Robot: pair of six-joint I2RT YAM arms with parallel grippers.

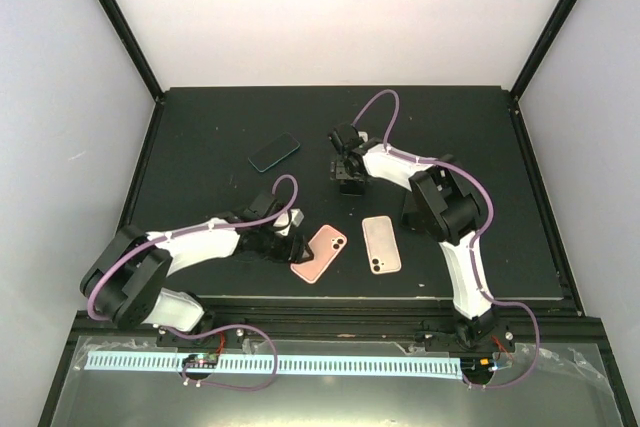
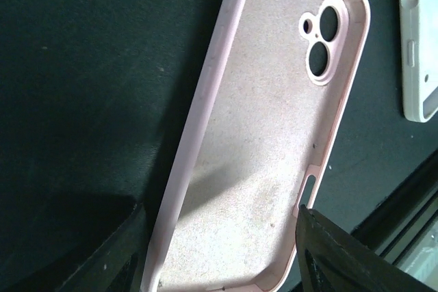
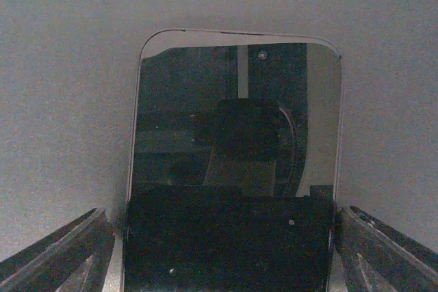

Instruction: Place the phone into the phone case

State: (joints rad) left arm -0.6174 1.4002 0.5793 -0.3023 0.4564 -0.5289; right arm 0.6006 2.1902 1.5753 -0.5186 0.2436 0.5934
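A pink phone case (image 1: 322, 252) lies open side up near the front of the black table. In the left wrist view the pink phone case (image 2: 274, 114) fills the frame, camera cut-out at the far end. My left gripper (image 1: 288, 235) has its fingers against both long edges of the case's near end, shut on it (image 2: 219, 244). My right gripper (image 1: 348, 179) is at mid-table, shut on a dark-screened phone (image 3: 236, 100). It holds the phone by its two sides, the top end pointing at the white back wall.
A pale pink-white case or phone back (image 1: 381, 244) lies right of the pink case; its edge shows in the left wrist view (image 2: 417, 46). A dark teal phone (image 1: 274, 152) lies at the back left. The table's front rail (image 1: 400, 299) is close in front of the cases.
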